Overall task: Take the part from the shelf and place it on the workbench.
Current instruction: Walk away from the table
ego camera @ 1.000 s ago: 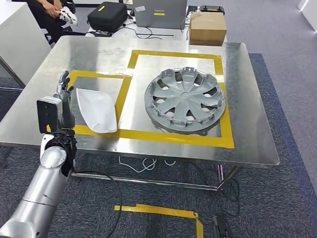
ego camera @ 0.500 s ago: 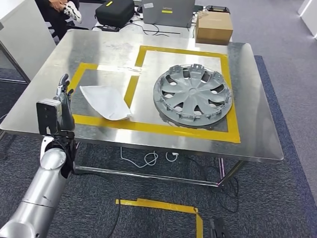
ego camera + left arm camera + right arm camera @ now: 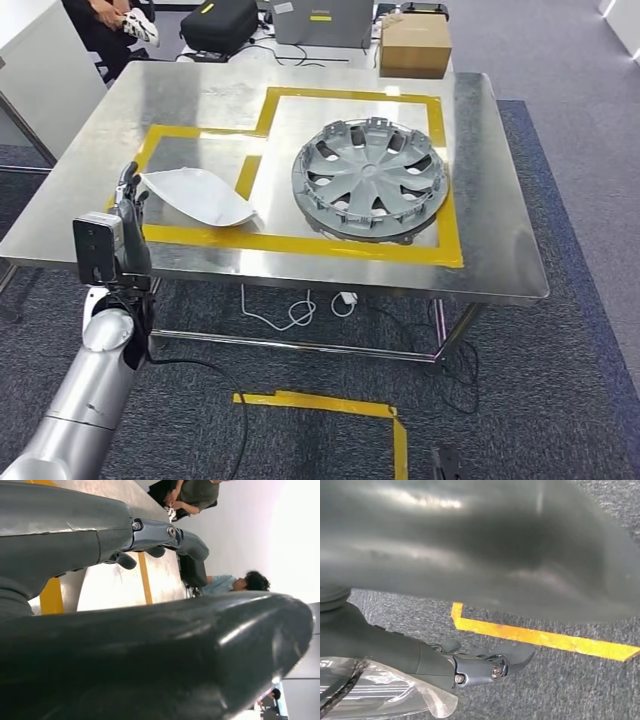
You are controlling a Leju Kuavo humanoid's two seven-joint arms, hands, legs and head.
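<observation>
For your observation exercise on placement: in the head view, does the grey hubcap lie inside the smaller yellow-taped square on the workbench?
No. The grey hubcap lies in the larger yellow-taped square, while the white part occupies the smaller one.

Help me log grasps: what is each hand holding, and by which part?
The left hand holds nothing, fingers apart beside the workbench. Clear plastic wrapping lies against the right hand; whether it is gripped, and where, cannot be told.

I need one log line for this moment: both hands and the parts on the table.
left hand: open, near white curved panel | grey plastic wheel cover: on steel workbench | right hand: over carpet, grip unclear
</observation>
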